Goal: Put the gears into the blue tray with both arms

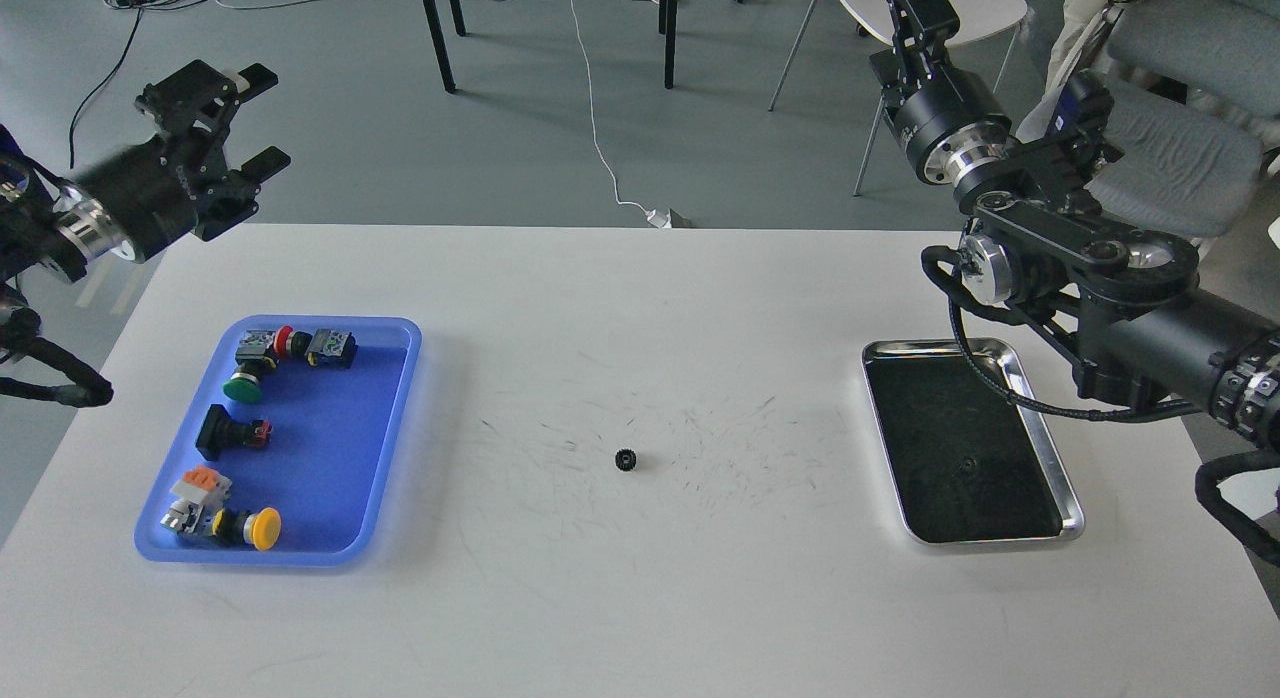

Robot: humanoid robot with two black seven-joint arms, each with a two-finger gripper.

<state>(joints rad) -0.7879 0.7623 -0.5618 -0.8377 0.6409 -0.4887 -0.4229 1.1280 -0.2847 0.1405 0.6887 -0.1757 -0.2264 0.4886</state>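
One small black gear [626,460] lies alone on the white table, near its middle. The blue tray [330,458] sits at the left and holds several coloured push-button switches. My left gripper [262,118] hovers beyond the table's far left corner, well above and behind the tray, open and empty. My right gripper [915,0] is raised high at the far right, pointing up and away; its fingertips run out at the top edge. A faint small round thing [967,465] lies in the steel tray, too dark to identify.
A shiny steel tray [1070,498] with a dark inside sits at the table's right, under my right forearm. Chairs [1140,148] and table legs stand on the floor behind the table.
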